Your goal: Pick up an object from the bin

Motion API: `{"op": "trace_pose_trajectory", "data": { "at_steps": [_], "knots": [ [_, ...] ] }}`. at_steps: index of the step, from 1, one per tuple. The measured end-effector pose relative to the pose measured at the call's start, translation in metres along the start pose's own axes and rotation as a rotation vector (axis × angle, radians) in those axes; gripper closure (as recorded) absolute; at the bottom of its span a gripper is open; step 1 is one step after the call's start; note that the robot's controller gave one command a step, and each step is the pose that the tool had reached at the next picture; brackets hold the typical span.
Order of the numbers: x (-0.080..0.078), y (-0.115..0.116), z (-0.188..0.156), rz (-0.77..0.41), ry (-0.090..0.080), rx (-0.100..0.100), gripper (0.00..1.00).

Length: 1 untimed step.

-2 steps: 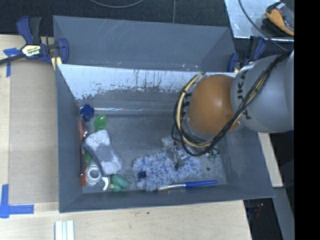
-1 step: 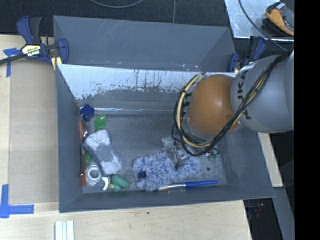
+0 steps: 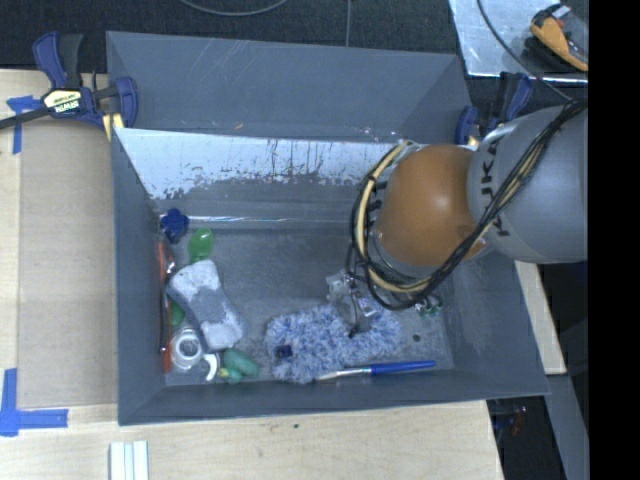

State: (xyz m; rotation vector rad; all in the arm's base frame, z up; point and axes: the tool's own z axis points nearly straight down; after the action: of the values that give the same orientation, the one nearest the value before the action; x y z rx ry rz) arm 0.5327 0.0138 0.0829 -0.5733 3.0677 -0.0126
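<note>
While the gripper (image 3: pixel 352 313) sat low over the cloth (image 3: pixel 320 346), whether it was spread or closed could not be told; the arm's orange cover (image 3: pixel 425 218) and its cables hid most of it. Nothing was visibly held. Contact with the cloth versus just above it: unclear.

The cloth was blue-and-white, fuzzy and rumpled. It lay on the bin (image 3: pixel 290 258) floor near the front wall, right of centre. The gripper was at its upper right edge, not over its middle.

Likely risks from here:
- Thin grab. The cloth looked soft and lay flat, so a pinch at the edge would probably catch only some pile or a corner and slip free on the lift.
- Drag. A corner hold would leave most of the cloth trailing along the floor. The pen (image 3: pixel 385 370), blue and white, lay along the cloth's front edge, touching or just beside it. It could get swept toward the wall, or snag in the fuzz, ride up and then drop.
- Floor strike. With so little under the gripper, pushing lower for a better bite would likely meet the bin floor.
- Wall clearance. The arm was bulky and close to the right wall, so a sideways move on the lift might brush it.

The heap (image 3: pixel 200 318) by the left wall (grey lump, green bits, tape roll) reached close to the cloth's left edge but seemed no concern.
</note>
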Motion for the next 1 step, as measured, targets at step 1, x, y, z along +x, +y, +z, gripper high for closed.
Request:
{"op": "trace_pose_trajectory", "data": {
  "at_steps": [1],
  "knots": [
    [-0.0010,-0.0004,-0.0295,0.001,-0.002,0.001,1.00]
  ]
}}
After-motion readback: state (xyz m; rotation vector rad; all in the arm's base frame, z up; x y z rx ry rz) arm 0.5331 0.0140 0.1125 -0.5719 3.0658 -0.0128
